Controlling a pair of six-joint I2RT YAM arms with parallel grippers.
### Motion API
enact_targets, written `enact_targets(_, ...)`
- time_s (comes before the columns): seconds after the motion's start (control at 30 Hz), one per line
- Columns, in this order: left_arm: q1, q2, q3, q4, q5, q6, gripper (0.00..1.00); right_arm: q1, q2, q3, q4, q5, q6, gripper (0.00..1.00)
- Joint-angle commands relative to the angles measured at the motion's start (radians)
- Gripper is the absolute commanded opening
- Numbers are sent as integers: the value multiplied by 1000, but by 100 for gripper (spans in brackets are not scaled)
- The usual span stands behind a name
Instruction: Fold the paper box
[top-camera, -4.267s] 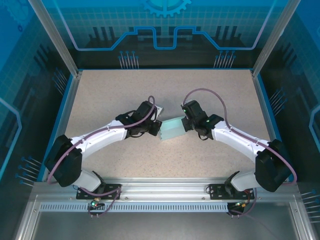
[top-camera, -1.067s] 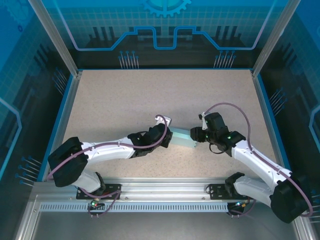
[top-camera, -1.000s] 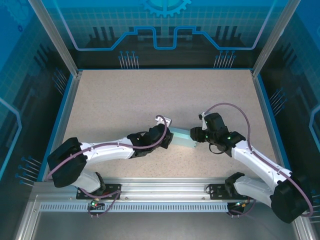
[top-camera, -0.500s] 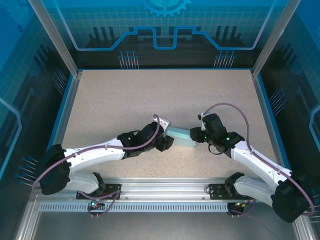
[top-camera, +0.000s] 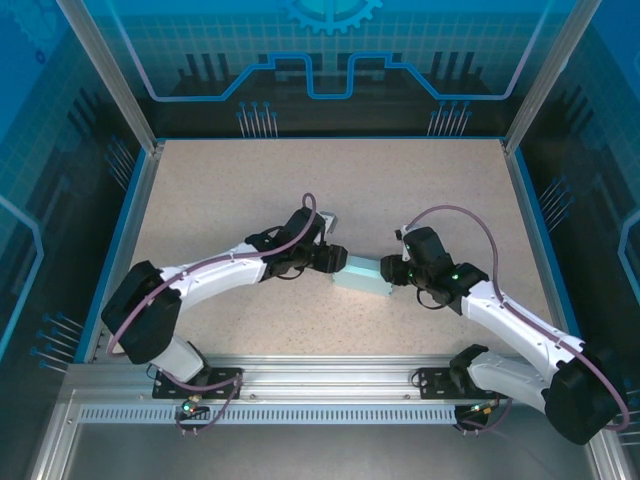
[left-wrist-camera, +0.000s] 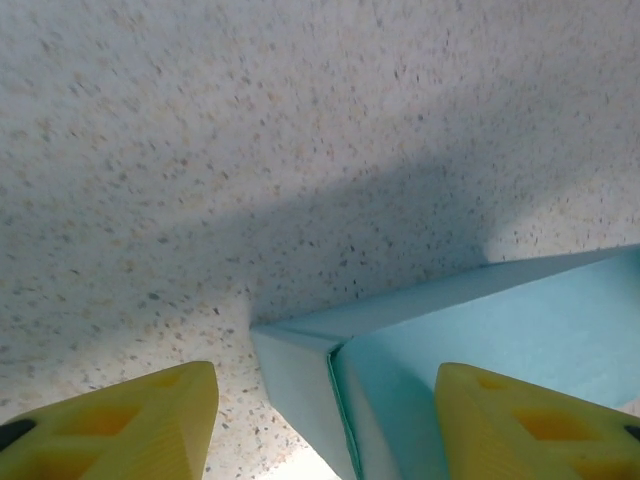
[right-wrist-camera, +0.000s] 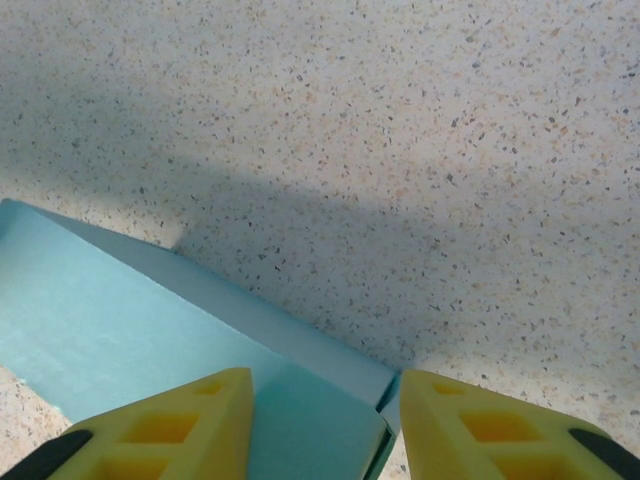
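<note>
Half a second back the left arm lay low along the near rail. Its elbow has since swung up and away from the rail, and the left end effector (top-camera: 334, 262) has shifted a little toward the far side. The right arm sits as it did. The paper box (top-camera: 363, 278) lies about where it was, flat on the speckled surface (top-camera: 230, 190), between the two end effectors.

In the left wrist view the yellow fingers (left-wrist-camera: 130, 425) stand wide apart. The box's end corner lies between them and they clamp nothing.

The right end effector (top-camera: 393, 272) is at the box's other end. Its fingers (right-wrist-camera: 160, 430) are parted to either side of that corner. Whether they pinch the card cannot be told.
</note>
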Motion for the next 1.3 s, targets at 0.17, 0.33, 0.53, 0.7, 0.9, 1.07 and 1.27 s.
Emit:
enact_targets(0.17, 1, 12, -140, 11, 59, -47, 54, -11, 30, -36, -168, 5, -33, 45)
enact_targets(0.33, 1, 24, -223, 51, 65, -79, 49, -52, 38, -4, -180, -58, -60, 46)
enact_targets(0.53, 0, 17, -212, 34, 54, -81, 47, -106, -20, 68, -239, -142, -75, 50)
enact_targets(0.7, 1, 13, -197, 27, 53, -79, 46, -150, -75, 60, -280, -208, -59, 53)
enact_targets(0.9, 0, 15, -192, 41, 70, -83, 46, -177, -43, -7, -181, -323, -25, 54)
enact_targets(1.07, 1, 17, -188, 49, 89, -87, 45, -198, -1, -33, -121, -366, -12, 50)
enact_targets(1.27, 3, 28, -204, 95, 161, -108, 42, -240, 13, -72, -46, -443, -13, 46)
